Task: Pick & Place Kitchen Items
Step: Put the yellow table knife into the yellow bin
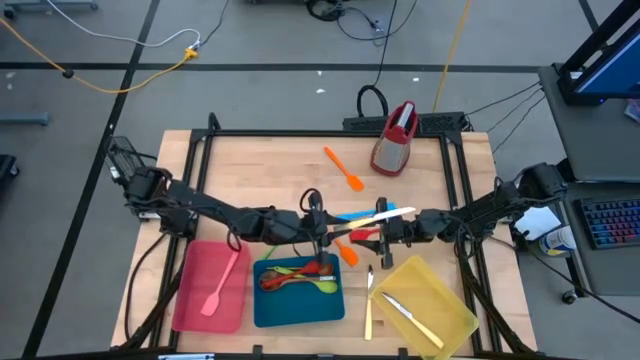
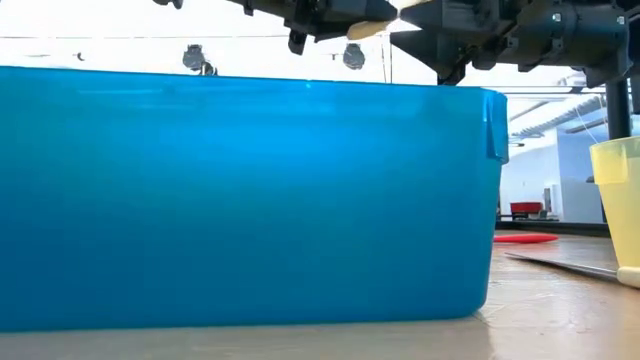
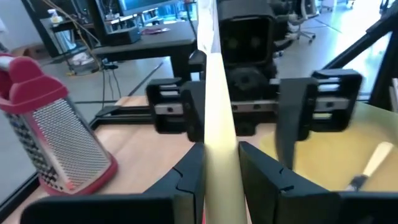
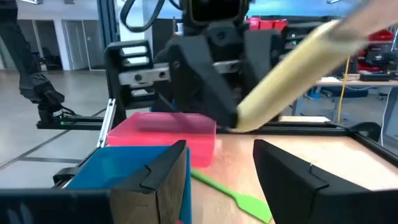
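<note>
— Where did you have the left end effector (image 1: 322, 229)?

— You had it over the middle of the desk (image 1: 270, 160), above the far edge of the blue tray (image 1: 298, 306). Its fingers (image 3: 189, 177) were closed on a cream knife (image 1: 383, 216), which stuck out toward the right arm and was lifted clear of the desk.

— And the right end effector (image 1: 372, 238)?

— You had it facing the left one, close by and just under the knife. Its jaws stood wide apart and gripped nothing; the knife passed above and between them without touching either finger, as far as the right wrist view showed.

— Where were the other utensils?

— You had a pink spatula (image 1: 222, 286) lying in the red tray (image 1: 195, 310), and red and green utensils (image 1: 298, 278) piled in the blue tray. Another cream knife (image 1: 412, 318) lay in the yellow tray (image 1: 455, 305), and a third (image 1: 368, 310) lay on the desk between the blue and yellow trays. An orange spatula (image 1: 343, 168) lay on the bare wood beside the red-topped grater (image 1: 395, 138), apart from it.
</note>
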Available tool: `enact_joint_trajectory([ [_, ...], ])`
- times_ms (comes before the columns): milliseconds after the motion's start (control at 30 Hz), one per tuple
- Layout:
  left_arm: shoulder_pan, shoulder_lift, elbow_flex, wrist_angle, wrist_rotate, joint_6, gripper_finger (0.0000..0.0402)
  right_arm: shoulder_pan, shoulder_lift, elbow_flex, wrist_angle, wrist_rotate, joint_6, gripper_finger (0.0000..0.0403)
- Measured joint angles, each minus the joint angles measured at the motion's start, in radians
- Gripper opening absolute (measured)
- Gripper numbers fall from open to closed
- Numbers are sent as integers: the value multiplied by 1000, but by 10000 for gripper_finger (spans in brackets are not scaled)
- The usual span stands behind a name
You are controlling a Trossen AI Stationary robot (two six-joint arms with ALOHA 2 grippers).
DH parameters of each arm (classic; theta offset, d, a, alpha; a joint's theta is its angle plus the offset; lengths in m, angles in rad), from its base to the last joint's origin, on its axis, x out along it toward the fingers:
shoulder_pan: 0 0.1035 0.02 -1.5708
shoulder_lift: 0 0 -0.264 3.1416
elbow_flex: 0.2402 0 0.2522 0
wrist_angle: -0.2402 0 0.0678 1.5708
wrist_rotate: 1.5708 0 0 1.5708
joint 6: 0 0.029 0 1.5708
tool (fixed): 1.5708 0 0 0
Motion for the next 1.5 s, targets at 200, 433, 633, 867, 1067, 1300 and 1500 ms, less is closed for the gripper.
enact_joint_trajectory([
  [200, -16, 0, 0, 20, 1, 20, 78, 0, -1, 0, 2, 5, -6, 180],
  [433, -15, 0, 0, 19, 0, 21, 78, -2, 0, 0, 37, 7, -31, 180],
  [633, -15, 0, 0, 26, 0, 21, 78, -2, -1, 0, 161, 11, -117, 180],
  [867, -14, 0, 0, 38, 0, 21, 78, -2, -1, 0, 195, 11, -138, 178],
  [1067, -13, 0, 0, 39, 0, 21, 78, -2, -1, 0, 209, 10, -137, 132],
  [1300, -12, 0, 0, 36, 6, 29, 89, -2, -1, 0, 209, 7, -130, 49],
  [1500, -11, 0, 0, 21, 0, 20, 124, -3, -1, 0, 211, 10, -86, 49],
])
